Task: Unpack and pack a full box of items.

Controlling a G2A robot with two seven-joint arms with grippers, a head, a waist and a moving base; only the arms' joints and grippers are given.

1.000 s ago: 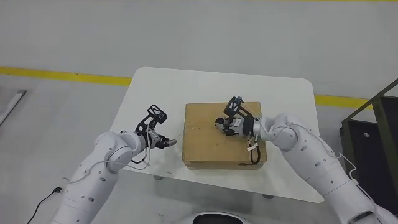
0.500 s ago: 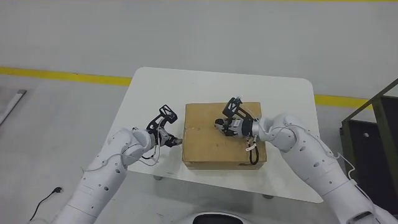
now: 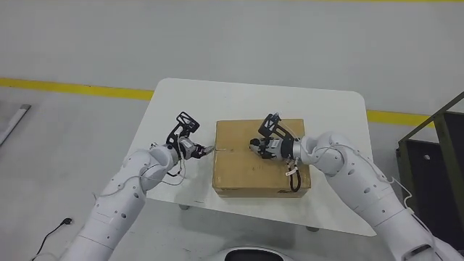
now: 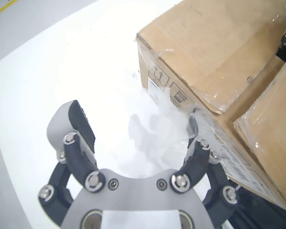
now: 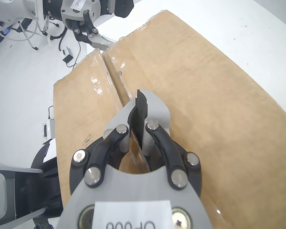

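Box [image 3: 261,158]: closed cardboard on the white surface [image 3: 217,101], under the right jaws, just beside the left jaws.
Seam [image 5: 112,72]: runs ahead of the right jaws; clear tape [image 4: 201,117] crumpled at its end (against one left finger).
Right jaws: together over the seam.
Left jaws: apart.
Labels [image 4: 158,77]: handling symbols on the box's side; text unreadable.

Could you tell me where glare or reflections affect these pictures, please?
Left wrist view: the white table washes out beside the brown cardboard box, whose clear tape glints; right wrist view: tape along the box's seam shines; top view: evenly lit.
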